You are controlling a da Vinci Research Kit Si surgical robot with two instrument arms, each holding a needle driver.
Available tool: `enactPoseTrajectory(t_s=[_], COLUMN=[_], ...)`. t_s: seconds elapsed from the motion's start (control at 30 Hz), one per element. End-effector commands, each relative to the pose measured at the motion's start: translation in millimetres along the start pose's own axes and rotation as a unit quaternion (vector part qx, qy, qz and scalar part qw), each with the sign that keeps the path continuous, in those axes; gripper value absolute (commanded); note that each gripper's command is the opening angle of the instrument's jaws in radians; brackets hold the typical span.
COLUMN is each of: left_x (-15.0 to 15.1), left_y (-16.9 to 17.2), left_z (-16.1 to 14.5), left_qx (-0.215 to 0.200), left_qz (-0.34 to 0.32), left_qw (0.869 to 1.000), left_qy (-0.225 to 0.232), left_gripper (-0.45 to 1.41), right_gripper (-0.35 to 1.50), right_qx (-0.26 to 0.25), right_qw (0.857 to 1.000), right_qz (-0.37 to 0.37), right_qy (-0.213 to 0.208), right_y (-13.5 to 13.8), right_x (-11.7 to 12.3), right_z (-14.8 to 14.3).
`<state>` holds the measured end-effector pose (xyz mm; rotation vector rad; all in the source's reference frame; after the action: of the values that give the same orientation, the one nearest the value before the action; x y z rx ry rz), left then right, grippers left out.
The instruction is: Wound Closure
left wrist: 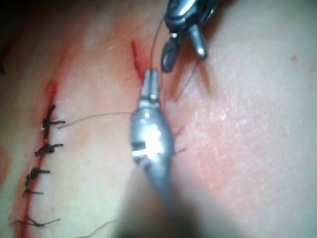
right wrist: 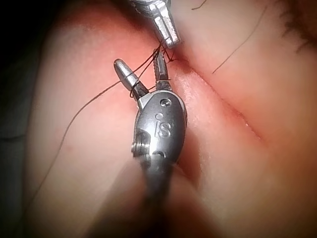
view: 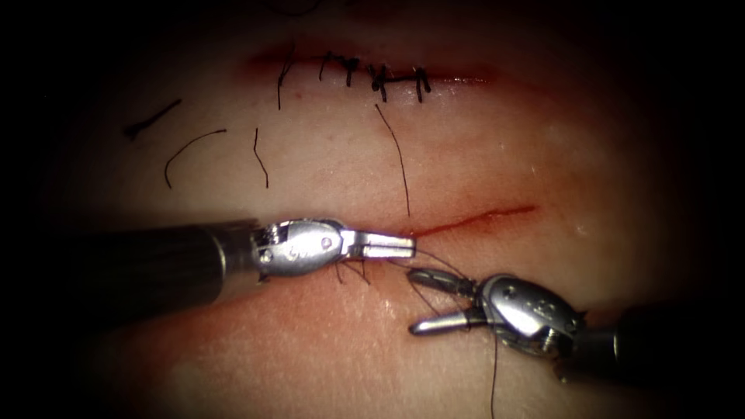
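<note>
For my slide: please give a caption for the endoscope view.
Left tool shut at the cut; right tool open around thread.

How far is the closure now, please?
Done: the upper cut carries several stitches. In hand: the left end effector is shut at the lower cut; the right end effector is open, thread around its jaws. Left: the lower cut to the right remains unstitched. I see no needle.

Both tools: dark shaft [view: 147, 264], polished silver wrist housing [view: 303, 247] with rivets behind slim jaws; right housing [right wrist: 159, 130] stamped "IS", side screw
</note>
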<state>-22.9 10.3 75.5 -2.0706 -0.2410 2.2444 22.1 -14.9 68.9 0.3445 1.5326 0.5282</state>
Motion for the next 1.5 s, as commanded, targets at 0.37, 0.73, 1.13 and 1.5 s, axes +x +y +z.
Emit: enactPoseTrajectory(t_s=[0.37, 0.73, 1.13, 1.5], left_x=[-0.6, -0.1, -0.3, -1.5], left_y=[-0.5, -1.9, -3.4, -3.4], left_z=[1.6, 2.6, 3.4, 3.6], left_qx=[0.009, 0.012, 0.012, 0.012], left_qz=[-0.002, -0.007, -0.009, -0.004], left_qw=[1.000, 1.000, 1.000, 1.000], left_qy=[0.003, 0.005, 0.007, 0.006], left_gripper=[-0.45, -0.45, -0.45, -0.45], right_gripper=[0.97, 0.97, -0.35, -0.35], right_qx=[-0.008, 0.040, 0.101, 0.118], right_qw=[0.999, 0.998, 0.993, 0.993], right_qz=[0.018, 0.011, 0.018, 0.021], right_qy=[0.027, -0.038, -0.058, 0.015], right_y=[-1.2, -3.0, -4.6, -5.5], right_x=[-1.8, -2.6, -2.5, -2.1], right_z=[1.2, 3.8, 4.3, 3.7])
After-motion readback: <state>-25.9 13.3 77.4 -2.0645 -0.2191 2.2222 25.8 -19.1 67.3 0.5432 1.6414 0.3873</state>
